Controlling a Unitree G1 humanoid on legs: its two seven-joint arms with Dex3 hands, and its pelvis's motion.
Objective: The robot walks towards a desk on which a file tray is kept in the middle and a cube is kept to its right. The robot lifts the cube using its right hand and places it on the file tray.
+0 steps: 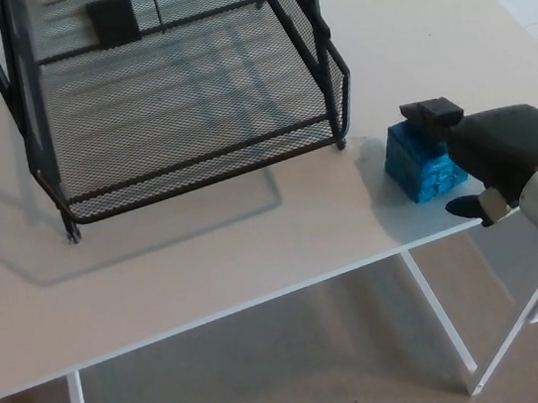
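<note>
A black wire-mesh file tray [193,162] stands in the middle of the white desk [207,260], with an upper tier running out of the top of the picture. A blue cube [419,162] rests on the desk just right of the tray's front right corner. My right hand [487,151] comes in from the right edge and sits against the cube's right side, partly covering it. The hand's jaws are open and not gripping the cube. My left hand is out of the picture.
The desk's front edge [263,302] runs just below the cube, and white desk legs [441,318] show beneath it over a beige floor. A small black plate [113,18] sits at the back of the tray.
</note>
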